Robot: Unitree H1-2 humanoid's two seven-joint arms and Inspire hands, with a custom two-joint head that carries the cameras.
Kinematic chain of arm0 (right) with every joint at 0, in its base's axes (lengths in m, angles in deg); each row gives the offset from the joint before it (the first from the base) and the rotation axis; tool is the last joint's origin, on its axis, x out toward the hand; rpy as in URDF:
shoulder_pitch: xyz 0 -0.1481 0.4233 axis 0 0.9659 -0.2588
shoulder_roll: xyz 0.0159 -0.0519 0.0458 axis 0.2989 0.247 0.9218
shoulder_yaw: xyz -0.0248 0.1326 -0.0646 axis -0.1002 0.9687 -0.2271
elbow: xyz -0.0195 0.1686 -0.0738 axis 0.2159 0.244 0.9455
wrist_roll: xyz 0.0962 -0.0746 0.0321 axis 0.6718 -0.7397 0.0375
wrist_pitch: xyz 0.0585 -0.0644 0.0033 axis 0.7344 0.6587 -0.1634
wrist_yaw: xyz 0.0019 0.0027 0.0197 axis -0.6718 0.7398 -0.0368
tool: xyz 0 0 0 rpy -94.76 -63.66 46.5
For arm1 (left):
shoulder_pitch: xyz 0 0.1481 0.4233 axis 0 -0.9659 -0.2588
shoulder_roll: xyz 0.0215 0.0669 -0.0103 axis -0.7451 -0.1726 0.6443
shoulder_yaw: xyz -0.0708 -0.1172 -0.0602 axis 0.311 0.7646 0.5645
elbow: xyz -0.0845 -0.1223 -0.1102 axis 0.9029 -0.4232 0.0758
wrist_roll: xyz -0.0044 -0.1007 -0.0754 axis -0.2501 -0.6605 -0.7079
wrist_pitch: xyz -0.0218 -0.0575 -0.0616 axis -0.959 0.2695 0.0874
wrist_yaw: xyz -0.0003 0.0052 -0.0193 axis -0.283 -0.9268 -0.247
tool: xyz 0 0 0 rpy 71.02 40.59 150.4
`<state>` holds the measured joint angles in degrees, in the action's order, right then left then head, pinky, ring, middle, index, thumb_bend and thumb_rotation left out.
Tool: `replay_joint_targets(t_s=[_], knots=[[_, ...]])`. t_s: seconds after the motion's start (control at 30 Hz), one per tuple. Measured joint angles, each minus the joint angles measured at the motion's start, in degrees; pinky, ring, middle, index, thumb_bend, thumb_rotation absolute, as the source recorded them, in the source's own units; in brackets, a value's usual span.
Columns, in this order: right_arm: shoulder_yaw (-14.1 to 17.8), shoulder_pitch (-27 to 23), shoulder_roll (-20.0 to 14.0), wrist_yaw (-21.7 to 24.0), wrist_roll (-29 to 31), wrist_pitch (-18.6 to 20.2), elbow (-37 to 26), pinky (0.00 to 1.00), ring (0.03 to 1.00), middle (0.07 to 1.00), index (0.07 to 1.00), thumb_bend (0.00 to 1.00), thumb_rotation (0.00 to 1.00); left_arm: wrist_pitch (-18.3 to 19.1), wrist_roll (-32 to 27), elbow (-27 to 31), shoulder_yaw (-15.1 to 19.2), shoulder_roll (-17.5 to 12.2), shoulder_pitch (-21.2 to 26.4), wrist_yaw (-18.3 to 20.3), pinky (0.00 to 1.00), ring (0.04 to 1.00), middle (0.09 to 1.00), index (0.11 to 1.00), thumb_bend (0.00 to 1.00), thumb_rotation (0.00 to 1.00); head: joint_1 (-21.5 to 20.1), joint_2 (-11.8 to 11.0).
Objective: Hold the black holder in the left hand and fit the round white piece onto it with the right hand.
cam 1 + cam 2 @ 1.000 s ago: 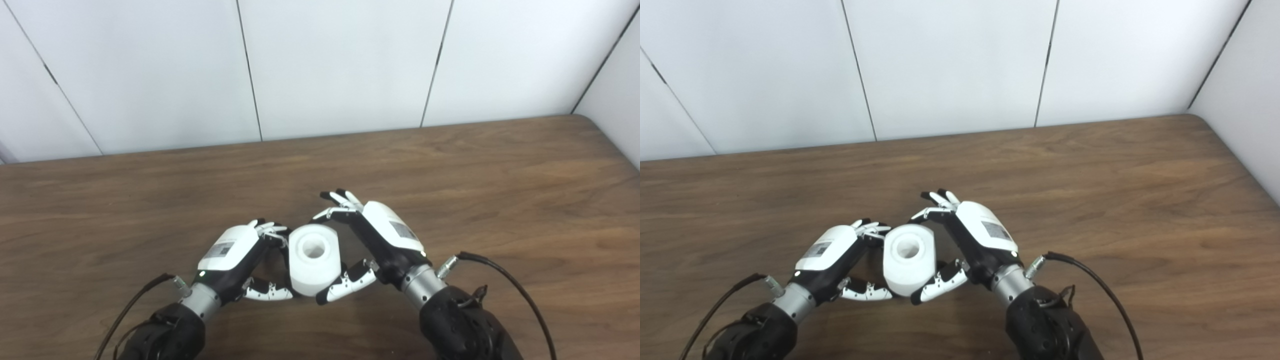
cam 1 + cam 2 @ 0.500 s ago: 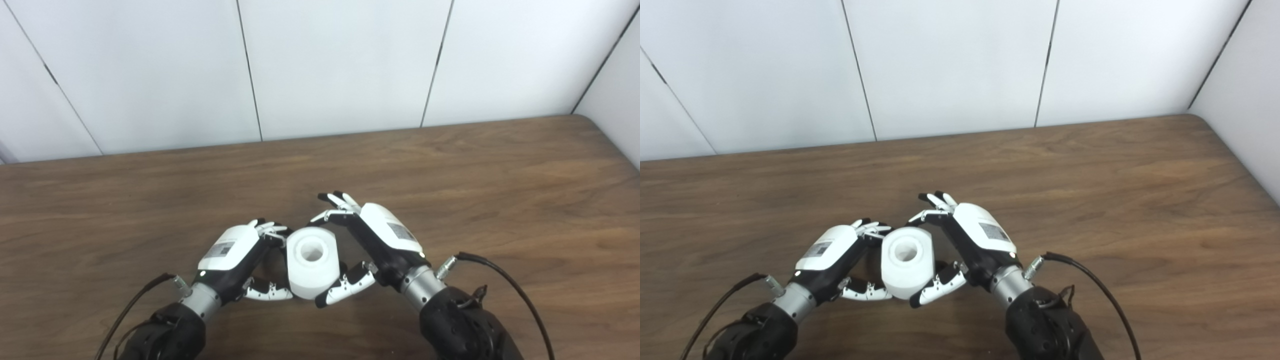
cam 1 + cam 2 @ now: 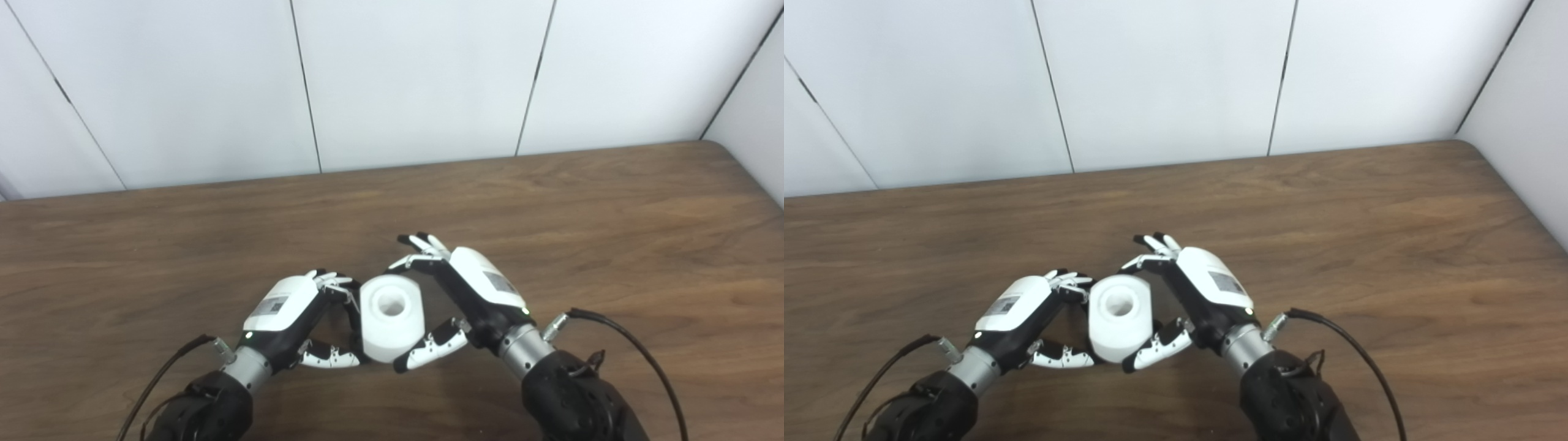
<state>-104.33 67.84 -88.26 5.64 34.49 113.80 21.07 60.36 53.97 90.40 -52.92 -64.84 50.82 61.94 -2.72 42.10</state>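
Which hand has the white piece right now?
The right hand: its thumb and fingers wrap the round white piece. The left hand sits beside it, apparently on the mostly hidden black holder.

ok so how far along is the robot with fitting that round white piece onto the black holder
Midway, it seems. Done: the round white piece with a hollow centre is up between both hands. In hand: the right hand cups it from the right, with the left hand close against its other side. The black holder is hidden, only dark parts showing by the left hand's fingers. Left: whether the piece has seated cannot be seen.
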Motion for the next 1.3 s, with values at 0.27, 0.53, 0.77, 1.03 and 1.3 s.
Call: replay_joint_targets(t_s=[0.27, 0.53, 0.77, 1.03, 1.3], knots=[[1.1, 0.0, -0.5, 0.1, 0.2, 0.2, 0.0, 0.92, 1.0, 0.952, 0.479, 0.51, 0.14, 0.0, 0.0, 0.0, 0.0, 0.0, 0.0, 0.0, 0.98, 0.914, 0.853, 0.482, 0.52, 0.04, 0.0, 0.2], [1.6, 0.0, -1.3, 0.1, 0.7, 0.2, -0.3, 0.87, 1.0, 0.947, 0.479, 0.51, 0.14, 0.0, 0.0, 0.0, 0.0, 0.1, 0.0, 0.2, 0.99, 0.918, 0.855, 0.482, 0.52, 0.04, 0.2, 0.4], [1.5, 0.1, -1.4, 0.5, 0.6, 0.4, -0.6, 0.87, 1.0, 0.944, 0.479, 0.51, 0.14, 0.5, 0.1, 0.5, 0.0, 0.2, 0.0, 0.7, 1.0, 0.923, 0.859, 0.482, 0.52, 0.04, 0.7, 0.8], [0.6, 0.5, -1.1, 0.3, 0.7, 0.3, -0.9, 0.83, 1.0, 0.947, 0.478, 0.51, 0.14, 1.8, 0.4, 1.3, -0.1, 0.6, -0.1, 1.5, 1.0, 0.923, 0.857, 0.482, 0.52, 0.04, 1.7, 1.1], [-0.8, 1.0, -0.6, -0.4, 0.2, 0.2, -0.8, 0.89, 1.0, 0.955, 0.479, 0.51, 0.14, 1.7, 0.5, 1.3, -0.1, 0.8, -0.2, 1.2, 1.0, 0.922, 0.854, 0.482, 0.52, 0.04, 1.9, 0.8]])
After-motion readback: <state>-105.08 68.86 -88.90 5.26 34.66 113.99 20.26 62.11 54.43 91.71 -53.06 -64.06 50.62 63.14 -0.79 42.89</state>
